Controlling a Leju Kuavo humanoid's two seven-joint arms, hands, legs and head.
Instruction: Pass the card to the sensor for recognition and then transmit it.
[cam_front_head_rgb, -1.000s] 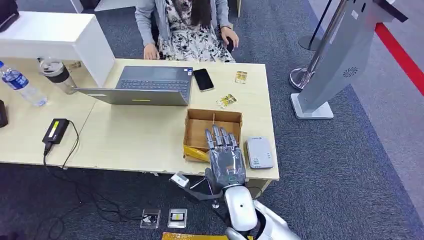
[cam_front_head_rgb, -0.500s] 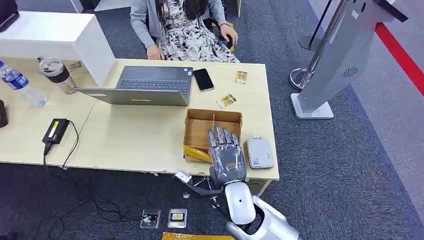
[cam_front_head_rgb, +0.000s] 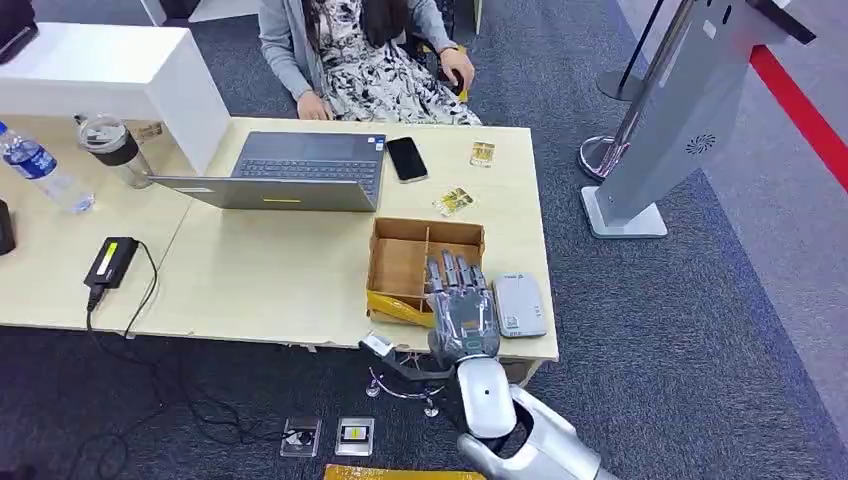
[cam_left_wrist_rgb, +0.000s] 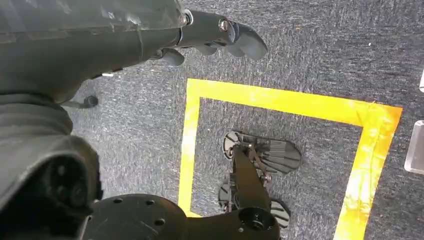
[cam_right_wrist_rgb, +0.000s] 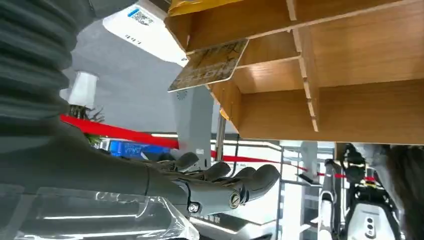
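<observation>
The task is standing at its very start, as far as I can judge: no card is being held yet, and neither the pass to the sensor nor the handover is showing as done. The right hand (cam_front_head_rgb: 462, 310) is hovering flat over the cardboard box (cam_front_head_rgb: 400, 262) that is sitting near the bench's (cam_front_head_rgb: 280, 270) front right corner, its fingers (cam_front_head_rgb: 452, 272) reaching over the box's right compartment. In the right wrist view the hand (cam_right_wrist_rgb: 215, 187) is showing its fingers lying together, only slightly bent and holding nothing, while a yellowish card (cam_right_wrist_rgb: 207, 65) is leaning tilted against a divider in the box, apart from the hand. The white card reader (cam_front_head_rgb: 519, 305), which I take for the sensor, is lying just beside the box at the bench's right edge. The left hand (cam_left_wrist_rgb: 215, 37) is hanging over the floor with its fingers bent loosely around nothing. Picking the card, presenting it to the reader and passing it on to the person sitting at the bench's far edge (cam_front_head_rgb: 375, 60) are all remaining
</observation>
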